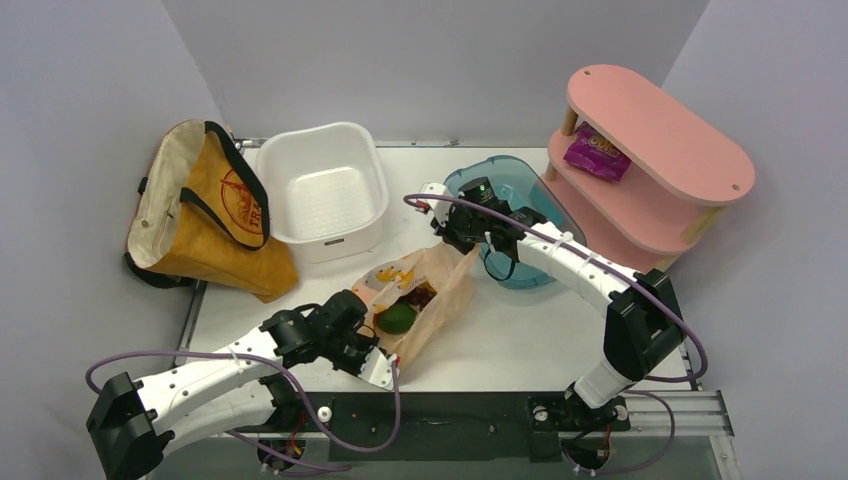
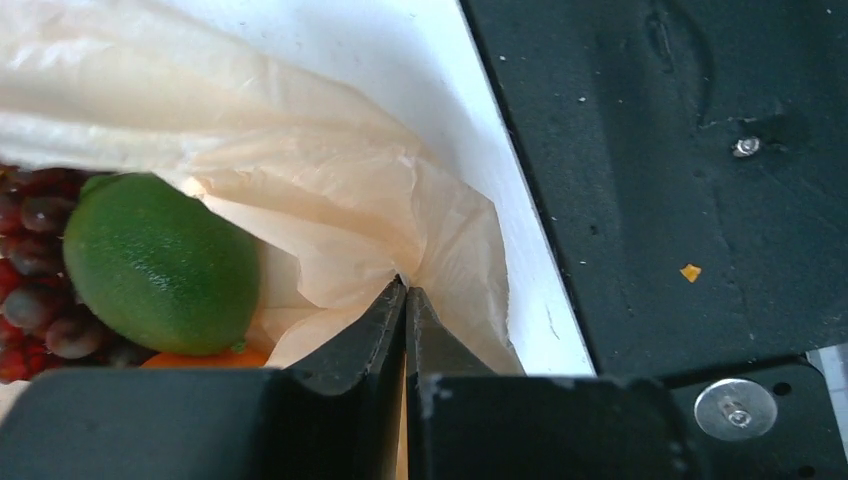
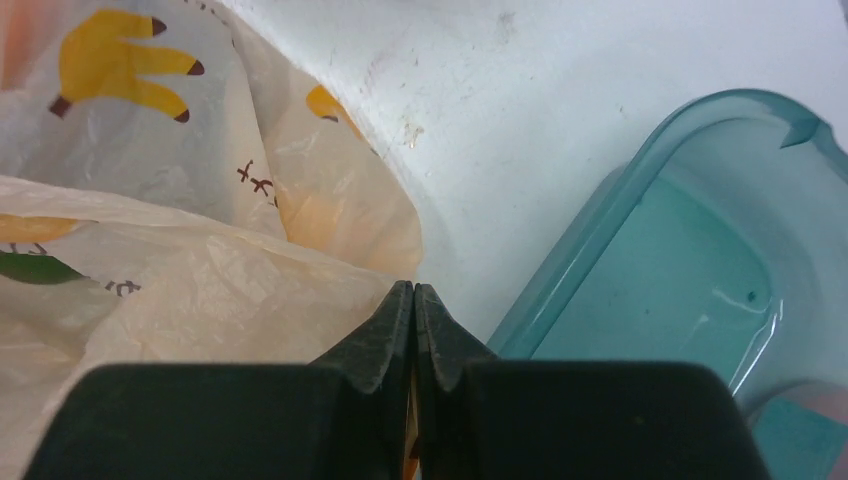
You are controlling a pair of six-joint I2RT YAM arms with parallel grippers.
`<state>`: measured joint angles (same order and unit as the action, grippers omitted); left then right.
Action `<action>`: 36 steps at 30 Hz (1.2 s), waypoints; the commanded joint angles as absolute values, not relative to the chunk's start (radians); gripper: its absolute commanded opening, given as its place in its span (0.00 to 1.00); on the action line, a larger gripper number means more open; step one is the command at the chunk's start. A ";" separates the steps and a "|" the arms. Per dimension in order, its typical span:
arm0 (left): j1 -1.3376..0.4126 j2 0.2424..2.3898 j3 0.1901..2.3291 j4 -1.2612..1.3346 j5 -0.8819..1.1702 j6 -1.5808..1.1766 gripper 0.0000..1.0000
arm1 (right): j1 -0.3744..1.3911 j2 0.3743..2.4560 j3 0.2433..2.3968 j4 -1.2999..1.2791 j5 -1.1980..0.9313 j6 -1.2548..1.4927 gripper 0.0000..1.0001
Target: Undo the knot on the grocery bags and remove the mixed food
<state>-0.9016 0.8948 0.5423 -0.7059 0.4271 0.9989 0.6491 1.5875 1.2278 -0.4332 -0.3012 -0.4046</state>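
— Two arms on one bag? What's over on the far side?

— Well left of the peach plastic bag [image 1: 440, 290], the canvas tote [image 1: 215, 225] leans on the wall with its mouth gaping, and nothing is touching it. Between tote and bag sits the white tub [image 1: 322, 195]. I'd guess it's there to take the food.

— And the left gripper [image 2: 405, 292]?

— Its jaws are pressed right together at the bag's near-left edge, with a fold of the thin film nipped at the tips. Just inside the bag from there, a green fruit [image 2: 160, 265] lies against dark grapes [image 2: 30, 290], with a sliver of orange [image 2: 200, 357] beneath.

— So the knot's undone?

— Looks so to me. The mouth lies open and no handles are tied. The right gripper [image 3: 413, 292] appears closed the same way on the bag's far-right corner, so the pair seem to hold the mouth stretched apart.

— Then neither can reach in?

— That's the catch, I'd say. One must let go to pick. Just right of the bag is the teal tub [image 1: 520, 200]. Beyond that stands a pink shelf [image 1: 650, 130] with a purple packet [image 1: 595, 152].
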 commanded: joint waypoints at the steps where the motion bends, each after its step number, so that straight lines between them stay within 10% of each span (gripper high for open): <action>1: -0.925 0.906 0.554 -0.764 0.409 0.992 0.00 | 0.652 1.585 1.297 -0.357 -0.316 -0.366 0.00; 4: -0.919 0.905 0.607 -0.718 0.382 0.862 0.22 | 0.659 1.565 1.298 -0.398 -0.376 -0.357 0.00; 7: -0.901 0.860 0.681 -0.613 0.401 0.665 0.44 | 0.670 1.517 1.294 -0.431 -0.446 -0.346 0.28; 13: -0.895 0.882 0.737 -0.444 0.366 0.486 0.48 | 0.683 1.415 1.284 -0.442 -0.482 -0.281 0.60; 36: -0.790 1.177 0.656 -0.279 0.324 0.758 0.42 | 0.439 1.338 1.322 -0.513 -0.474 -0.229 0.63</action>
<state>-0.7956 1.1515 0.6754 -0.3023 0.2756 0.6724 0.4599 1.3716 1.3201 -0.5213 -0.4576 -0.2409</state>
